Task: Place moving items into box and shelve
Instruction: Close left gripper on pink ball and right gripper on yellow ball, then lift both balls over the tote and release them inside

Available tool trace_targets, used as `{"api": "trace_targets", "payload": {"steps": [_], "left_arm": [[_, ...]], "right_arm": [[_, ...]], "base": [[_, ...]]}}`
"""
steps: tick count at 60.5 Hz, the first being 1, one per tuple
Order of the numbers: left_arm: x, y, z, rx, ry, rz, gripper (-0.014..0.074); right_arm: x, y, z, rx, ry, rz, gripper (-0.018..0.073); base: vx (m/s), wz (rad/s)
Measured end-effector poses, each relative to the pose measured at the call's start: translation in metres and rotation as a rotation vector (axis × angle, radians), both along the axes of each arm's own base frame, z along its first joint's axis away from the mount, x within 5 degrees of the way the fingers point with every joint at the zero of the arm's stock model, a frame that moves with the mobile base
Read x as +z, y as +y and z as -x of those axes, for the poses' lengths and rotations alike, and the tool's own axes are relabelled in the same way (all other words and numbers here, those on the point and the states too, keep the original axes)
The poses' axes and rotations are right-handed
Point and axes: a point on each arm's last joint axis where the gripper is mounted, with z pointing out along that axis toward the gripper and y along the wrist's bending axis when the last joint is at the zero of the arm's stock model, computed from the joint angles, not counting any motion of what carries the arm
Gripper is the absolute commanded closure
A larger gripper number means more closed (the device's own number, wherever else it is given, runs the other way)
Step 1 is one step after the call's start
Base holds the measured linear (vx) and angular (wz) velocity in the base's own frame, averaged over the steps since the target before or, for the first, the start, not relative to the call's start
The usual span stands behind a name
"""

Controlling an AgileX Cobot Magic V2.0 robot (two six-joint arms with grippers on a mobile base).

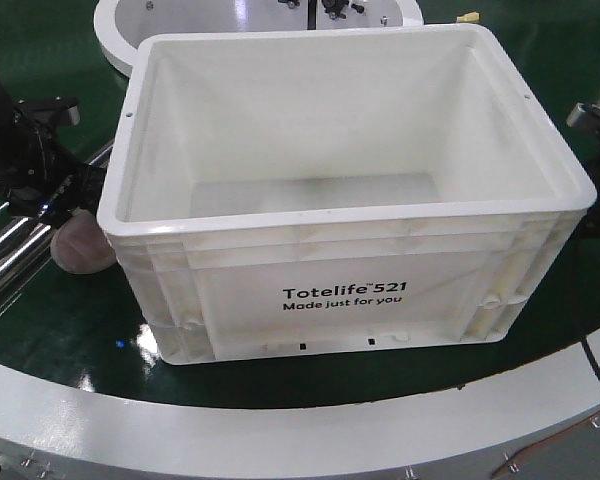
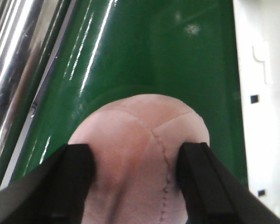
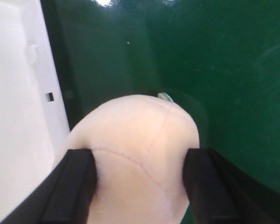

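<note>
Crate [image 1: 350, 290] standing on the green belt [image 2: 154, 56], nothing visible inside it, with one stitched ball outside each end wall. The left gripper [image 2: 136, 161] is clamped on the flanks of the pink ball [image 2: 140, 130], just beside the crate's left wall. The right gripper [image 3: 140, 163] likewise pinches the cream ball [image 3: 135, 126], just beside the crate's right wall. Both balls look light, plush and compressible, not fragile. Rounded sides may squirm free, so the hold belongs across the widest girth. The pink ball is clear of the belt; whether the cream ball is too cannot be told.
</note>
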Motion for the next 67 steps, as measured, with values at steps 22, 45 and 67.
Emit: {"api": "trace_targets", "payload": {"steps": [22,45,67], "left_arm": [[-0.01,0.0,-0.006,0.009,-0.007,0.004,0.0605],[0.012,0.001,-0.009,-0.001,-0.072,-0.01,0.0605],[0.117,0.001,-0.01,-0.015,-0.338,-0.014,0.0603]], "right_arm": [[-0.005,0.0,-0.002,-0.004,0.012,-0.012,0.0576],[0.009,-0.002,0.001,0.025,-0.014,0.027,0.0567],[0.114,-0.018,0.001,0.018,-0.196,0.27,0.0567]], "base": [[0.0,0.0],[0.0,0.0],[0.0,0.0]]}}
